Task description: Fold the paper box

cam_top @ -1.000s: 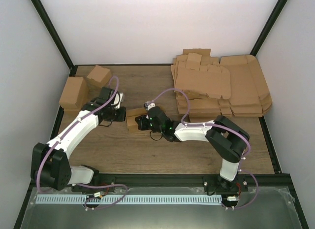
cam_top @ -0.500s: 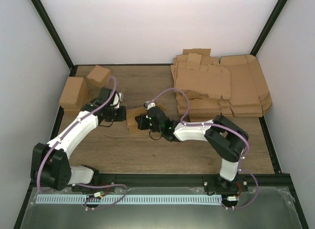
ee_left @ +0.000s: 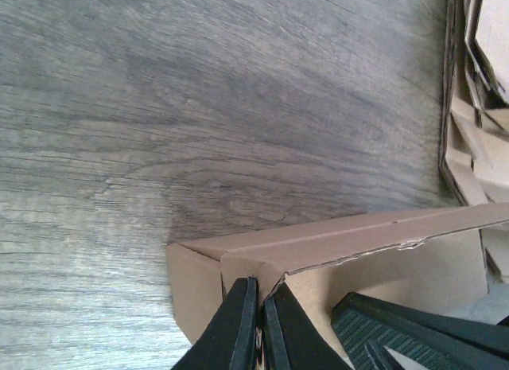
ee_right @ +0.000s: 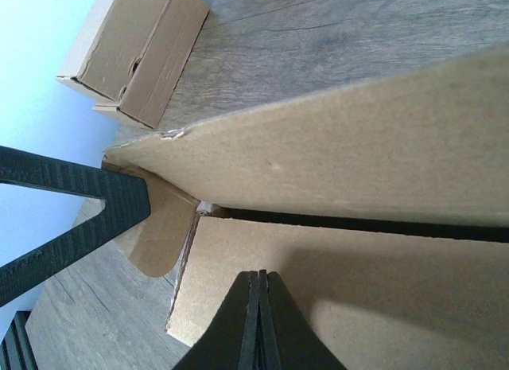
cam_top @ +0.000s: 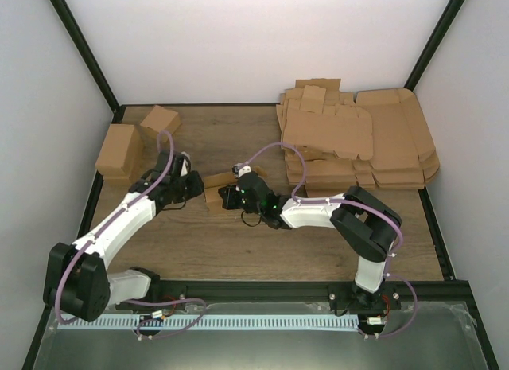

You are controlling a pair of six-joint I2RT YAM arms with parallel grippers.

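Observation:
The paper box is a small brown cardboard piece, partly folded, on the wooden table between my two grippers. My left gripper is at its left end. In the left wrist view my left gripper is shut on the corner of the box's wall. My right gripper is at the box's right side. In the right wrist view my right gripper is shut, with its tips pressed against a flat panel of the box. Nothing shows between its fingers.
A big heap of flat cardboard sheets lies at the back right and shows in the left wrist view. Two folded brown cartons stand at the back left, one in the right wrist view. Black frame posts and white walls surround the table.
My left gripper has turned, still at the box's left end. The box has shifted slightly. My right arm has hardly moved.

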